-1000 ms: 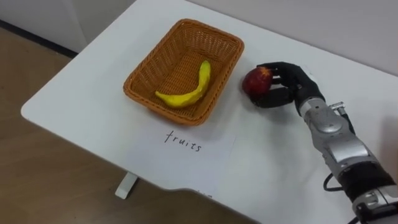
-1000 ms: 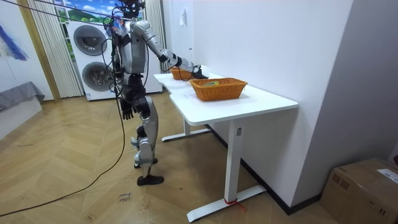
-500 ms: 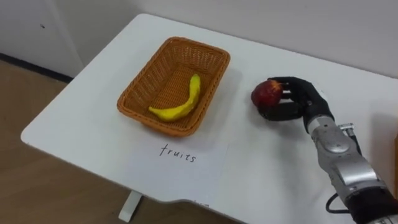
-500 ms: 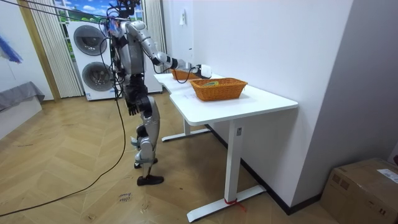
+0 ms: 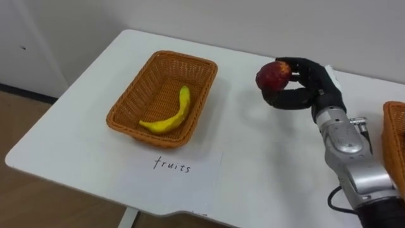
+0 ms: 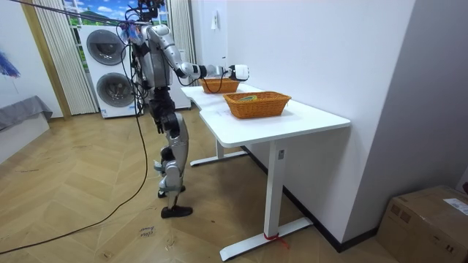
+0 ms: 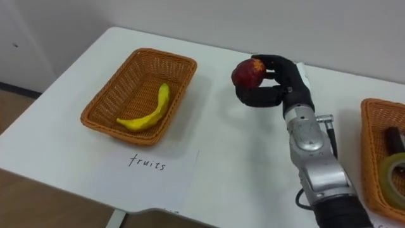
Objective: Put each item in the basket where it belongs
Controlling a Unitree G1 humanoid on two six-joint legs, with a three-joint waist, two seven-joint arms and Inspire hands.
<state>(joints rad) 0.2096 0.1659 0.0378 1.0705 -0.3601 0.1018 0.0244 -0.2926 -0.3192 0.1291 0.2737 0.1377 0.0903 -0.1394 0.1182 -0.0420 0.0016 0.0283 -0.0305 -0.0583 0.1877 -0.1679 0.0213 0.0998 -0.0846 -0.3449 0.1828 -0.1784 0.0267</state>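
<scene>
Item under sort: a red apple (image 5: 273, 74). It is clear of the counter (image 5: 266, 164), held in the air in the robot's right hand (image 5: 310, 88). The fingers curl over the far side of the fruit and the thumb closes beneath it, so the apple is pinched between them with its near side exposed. The forearm comes in from the lower right and rises toward the hand.

To the left of the apple, and apart from it, stands a brown wicker basket (image 5: 126, 104) on the white counter. A single yellow banana (image 5: 171, 117) lies along the basket's floor, curved, its tip pointing toward the far rim. The apple is outside this basket, over bare counter beside the basket's right rim.

A white sheet of paper (image 5: 183, 183) bearing one handwritten word lies flat on the counter just in front of the basket, near the counter's front edge.

At the right edge of the right eye view is a second wicker basket (image 7: 370, 152), partly cut off. In it lie a roll of tape (image 7: 393, 171) and a dark object (image 7: 395, 139) too cropped to identify.

In the room view the robot stands upright on a wooden floor (image 6: 88, 204) at the far end of the counter, right arm stretched out level over it. The left hand (image 6: 156, 119) hangs by the hip; its state cannot be told. Two stacked washing machines (image 6: 106, 69) stand behind the robot.
</scene>
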